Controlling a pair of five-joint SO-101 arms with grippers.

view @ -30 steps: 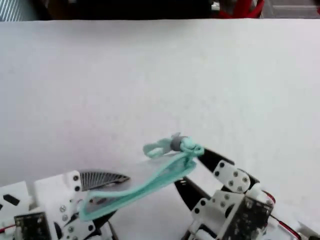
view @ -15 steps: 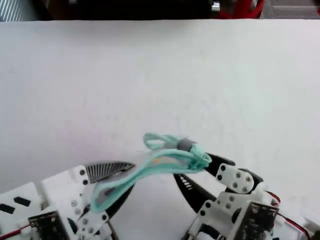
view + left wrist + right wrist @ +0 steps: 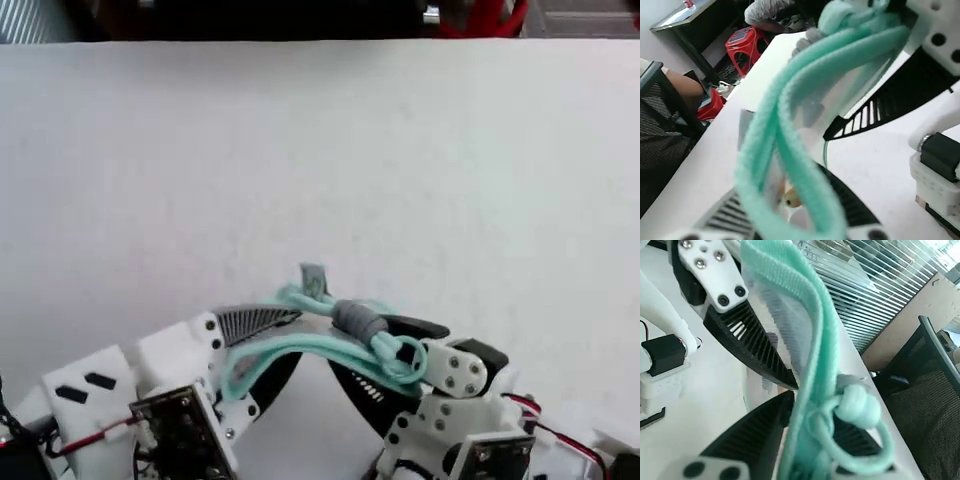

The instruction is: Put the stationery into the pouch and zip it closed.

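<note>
A mint-green pouch (image 3: 300, 345) is held above the white counter (image 3: 320, 150), stretched between the two sets of fingers. One end is clamped by the left fingers (image 3: 250, 322), the other by the right fingers (image 3: 412, 327). A grey toggle (image 3: 358, 322) and a cord loop (image 3: 405, 362) are seen just beside the right fingers.
</note>
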